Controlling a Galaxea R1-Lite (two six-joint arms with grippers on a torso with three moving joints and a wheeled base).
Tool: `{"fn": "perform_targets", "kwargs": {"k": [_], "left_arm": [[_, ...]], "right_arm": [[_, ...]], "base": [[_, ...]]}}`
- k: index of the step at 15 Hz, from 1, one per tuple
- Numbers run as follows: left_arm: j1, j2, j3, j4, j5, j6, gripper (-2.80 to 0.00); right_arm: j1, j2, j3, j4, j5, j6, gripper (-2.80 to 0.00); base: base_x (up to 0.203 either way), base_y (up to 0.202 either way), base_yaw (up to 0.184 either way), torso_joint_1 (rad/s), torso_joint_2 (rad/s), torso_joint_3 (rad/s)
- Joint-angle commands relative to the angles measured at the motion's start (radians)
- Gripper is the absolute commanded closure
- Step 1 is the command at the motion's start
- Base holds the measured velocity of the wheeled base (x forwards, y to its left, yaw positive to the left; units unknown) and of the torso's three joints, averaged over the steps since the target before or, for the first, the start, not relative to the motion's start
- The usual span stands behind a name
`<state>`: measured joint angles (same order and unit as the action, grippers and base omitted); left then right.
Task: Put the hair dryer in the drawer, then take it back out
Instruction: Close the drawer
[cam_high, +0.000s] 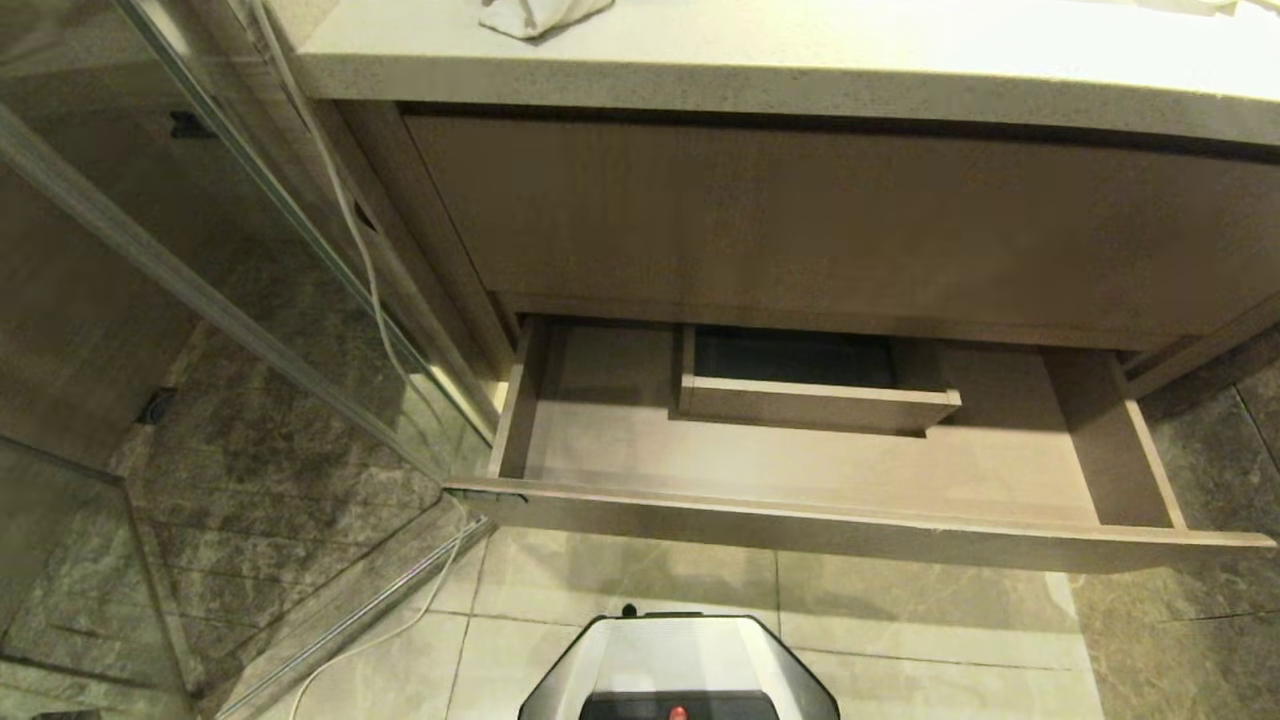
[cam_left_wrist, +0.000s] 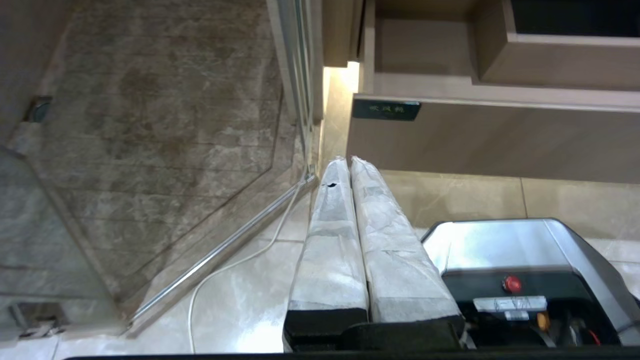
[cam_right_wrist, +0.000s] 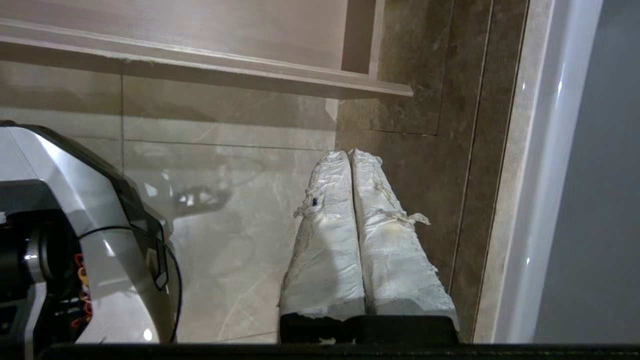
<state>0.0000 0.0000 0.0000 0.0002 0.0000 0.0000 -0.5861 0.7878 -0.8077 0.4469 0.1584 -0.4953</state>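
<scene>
The drawer (cam_high: 850, 530) stands pulled out under the vanity, wide and shallow, with a light wood-grain front. Its floor is bare, and a boxed notch (cam_high: 815, 400) sits at the back. The hair dryer is out of view. My left gripper (cam_left_wrist: 348, 159) is shut and empty, hanging over the floor just before the drawer's (cam_left_wrist: 500, 135) end with the small black label (cam_left_wrist: 386, 109). My right gripper (cam_right_wrist: 350, 151) is also shut and empty, low over the tiles near the other end of the drawer (cam_right_wrist: 200, 55). Neither arm shows in the head view.
A white towel (cam_high: 535, 15) lies on the countertop (cam_high: 800, 70) above. A glass shower screen (cam_high: 200, 290) stands to the left, and a thin white cord (cam_high: 375, 300) trails down beside it onto the floor. My base (cam_high: 680, 660) stands on the tiles before the drawer.
</scene>
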Motion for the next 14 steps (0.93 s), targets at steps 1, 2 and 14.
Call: {"fn": "perform_targets", "kwargs": {"k": [1, 2, 14], "left_arm": [[0.000, 0.000, 0.001, -0.002, 0.000, 0.000, 0.00], [0.000, 0.000, 0.000, -0.002, 0.000, 0.000, 0.00], [0.000, 0.000, 0.001, -0.002, 0.000, 0.000, 0.00]], "right_arm": [[0.005, 0.022, -0.008, 0.010, -0.001, -0.006, 0.00], [0.005, 0.026, -0.010, 0.011, -0.002, -0.006, 0.00], [0.041, 0.100, -0.002, -0.003, 0.001, -0.020, 0.00]], "base": [[0.000, 0.000, 0.000, -0.334, 0.40, 0.105], [0.000, 0.000, 0.000, -0.163, 0.35, 0.179], [0.000, 0.000, 0.000, -0.047, 0.39, 0.341]]}}
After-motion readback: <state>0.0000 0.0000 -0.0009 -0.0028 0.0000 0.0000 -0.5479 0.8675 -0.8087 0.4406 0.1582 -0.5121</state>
